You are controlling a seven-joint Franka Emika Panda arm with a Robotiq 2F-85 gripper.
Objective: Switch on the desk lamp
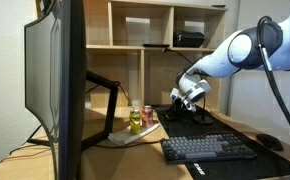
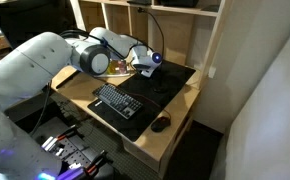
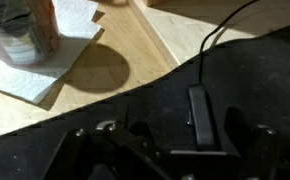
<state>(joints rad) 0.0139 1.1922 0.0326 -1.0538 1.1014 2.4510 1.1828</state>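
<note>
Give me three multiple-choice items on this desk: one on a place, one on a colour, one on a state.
1. Where does the keyboard lie?
A. on the desk mat
B. on a shelf
C. on the bare wood

2. What colour is the mouse?
A. white
B. black
C. red

3. How is the drink container on the paper napkin placed?
A. lying on its side
B. crushed flat
C. upright

Answers:
1 A: both exterior views show the keyboard resting on the dark mat.
2 B: the mouse is a black shape beside the keyboard.
3 C: in an exterior view it stands on its base, top upward.
</note>
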